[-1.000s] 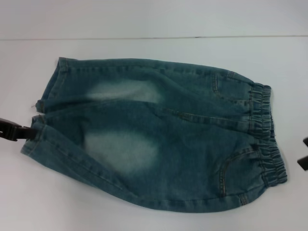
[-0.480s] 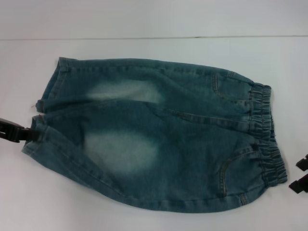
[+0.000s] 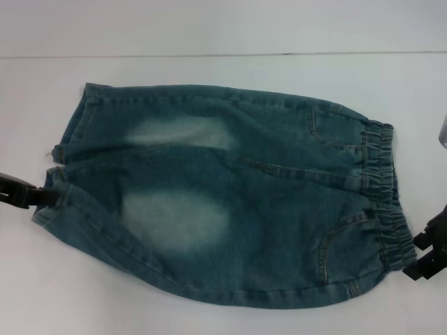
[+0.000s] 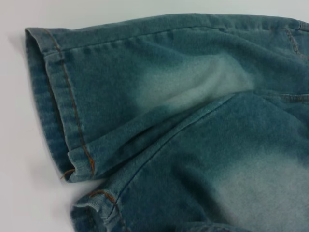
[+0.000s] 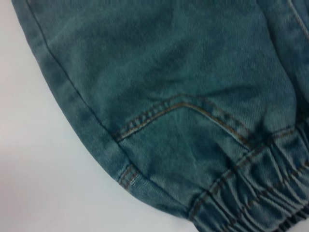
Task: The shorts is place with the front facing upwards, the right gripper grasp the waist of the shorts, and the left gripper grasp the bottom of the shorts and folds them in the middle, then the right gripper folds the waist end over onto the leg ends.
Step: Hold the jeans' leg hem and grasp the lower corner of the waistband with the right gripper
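The blue-green denim shorts lie flat and front-up on the white table. The gathered waist is on the right and the bottom of the shorts on the left. My left gripper reaches in from the left edge, its tip at the hem of the nearer leg. My right gripper is open at the right edge, just beside the near corner of the waistband. The left wrist view shows the leg ends. In the right wrist view are the pocket stitching and the elastic waistband.
A thin seam line crosses the table behind the shorts. A small grey object shows at the right edge. Bare white tabletop surrounds the shorts on all sides.
My right gripper has come in from the right edge, nearer and closer to the waistband's near corner. The left gripper has stayed at the hem. The shorts have not moved.
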`<state>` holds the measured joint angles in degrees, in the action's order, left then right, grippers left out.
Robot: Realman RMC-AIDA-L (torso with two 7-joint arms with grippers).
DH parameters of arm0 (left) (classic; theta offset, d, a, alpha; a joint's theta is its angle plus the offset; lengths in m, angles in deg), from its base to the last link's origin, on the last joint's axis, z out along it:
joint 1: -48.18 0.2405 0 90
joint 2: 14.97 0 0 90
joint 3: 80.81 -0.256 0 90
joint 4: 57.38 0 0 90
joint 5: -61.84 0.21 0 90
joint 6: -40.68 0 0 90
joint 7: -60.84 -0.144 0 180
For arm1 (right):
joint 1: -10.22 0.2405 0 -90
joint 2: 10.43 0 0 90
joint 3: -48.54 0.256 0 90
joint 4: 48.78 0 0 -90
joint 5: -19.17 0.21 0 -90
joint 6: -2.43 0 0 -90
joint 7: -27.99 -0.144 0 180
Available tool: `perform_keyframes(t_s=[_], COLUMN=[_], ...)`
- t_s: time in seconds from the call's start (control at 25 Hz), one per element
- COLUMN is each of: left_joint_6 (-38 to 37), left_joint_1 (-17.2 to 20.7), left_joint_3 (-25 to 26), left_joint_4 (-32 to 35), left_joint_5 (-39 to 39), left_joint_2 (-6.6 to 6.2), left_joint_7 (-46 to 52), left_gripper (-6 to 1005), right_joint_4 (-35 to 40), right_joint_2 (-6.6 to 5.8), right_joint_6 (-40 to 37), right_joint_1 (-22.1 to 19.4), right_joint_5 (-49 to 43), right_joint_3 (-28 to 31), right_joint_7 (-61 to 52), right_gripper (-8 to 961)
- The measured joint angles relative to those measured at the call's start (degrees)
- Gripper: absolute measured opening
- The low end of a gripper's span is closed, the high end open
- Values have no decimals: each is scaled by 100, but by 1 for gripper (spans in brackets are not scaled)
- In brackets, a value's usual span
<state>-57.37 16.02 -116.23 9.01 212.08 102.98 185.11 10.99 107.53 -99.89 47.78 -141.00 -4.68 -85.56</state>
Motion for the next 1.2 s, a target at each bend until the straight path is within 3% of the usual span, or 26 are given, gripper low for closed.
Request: perform_keyframes(t_s=[0.28,0.72,0.96,1.2], left_joint_6=[27,40,-11,-453], left_joint_1=[22,67,123,211], left_joint_3=[0,25,49,39], left_joint_4=[-26,-45,-50,-108], left_joint_5=[7,-8,-5,33], left_joint_2=[0,9,-42,-238], left_joint_7=[-18,-45,-52,-134], left_gripper=[7,8,7,8], right_joint_4=[-9,-10,-197,-437], right_joint_2=[69,69,4,-60], right_joint_6=[37,40,2,-411], right_joint_1=[23,-10,-55,-197], right_joint_5=[5,30,47,55], right_joint_3=[-47,-14,470,775], right_joint_7=[9,94,466,906], right_gripper=[635,177,33,34])
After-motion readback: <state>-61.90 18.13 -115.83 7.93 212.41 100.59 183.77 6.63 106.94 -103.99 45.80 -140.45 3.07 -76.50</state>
